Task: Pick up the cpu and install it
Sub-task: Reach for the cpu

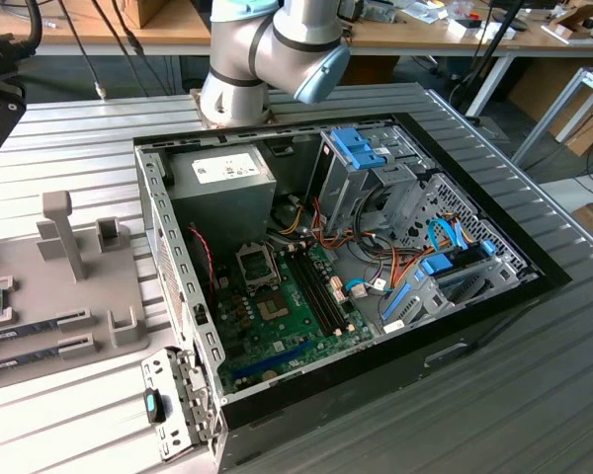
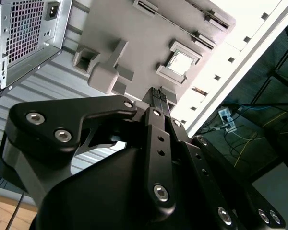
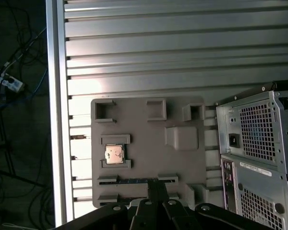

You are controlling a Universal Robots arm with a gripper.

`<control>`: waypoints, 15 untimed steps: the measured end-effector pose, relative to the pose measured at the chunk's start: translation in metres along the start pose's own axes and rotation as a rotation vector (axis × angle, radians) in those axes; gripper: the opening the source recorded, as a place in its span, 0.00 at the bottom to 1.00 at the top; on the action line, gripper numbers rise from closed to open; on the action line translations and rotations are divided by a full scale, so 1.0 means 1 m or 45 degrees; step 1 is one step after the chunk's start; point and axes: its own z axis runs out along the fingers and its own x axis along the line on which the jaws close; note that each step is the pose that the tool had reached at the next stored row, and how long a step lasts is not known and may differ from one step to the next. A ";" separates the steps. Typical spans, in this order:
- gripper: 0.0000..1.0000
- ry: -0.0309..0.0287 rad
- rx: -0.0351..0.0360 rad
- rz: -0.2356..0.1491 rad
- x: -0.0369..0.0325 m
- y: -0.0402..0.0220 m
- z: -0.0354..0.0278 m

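Well, the cpu [image 3: 114, 154] lies flat in its little slot on the gray tray [image 3: 139, 134], shiny side up. The gripper [image 3: 157, 182] hangs over the tray, apart from the cpu, fingers pressed together, holding nothing. The open computer case [image 1: 445, 351] stands beside the tray.

I am finding no print I can read: the white label [image 1: 224, 170] on the power supply [image 1: 220, 202] is showing only illegible marks.

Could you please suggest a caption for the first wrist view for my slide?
Gripper above the grey tray where the cpu rests between two brackets, computer case alongside.
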 end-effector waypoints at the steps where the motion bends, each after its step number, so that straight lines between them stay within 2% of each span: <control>1: 0.11 -0.0002 -0.0001 0.000 0.0003 -0.0001 0.0002; 15: 0.11 0.0001 0.0001 0.000 0.0025 -0.0006 0.0087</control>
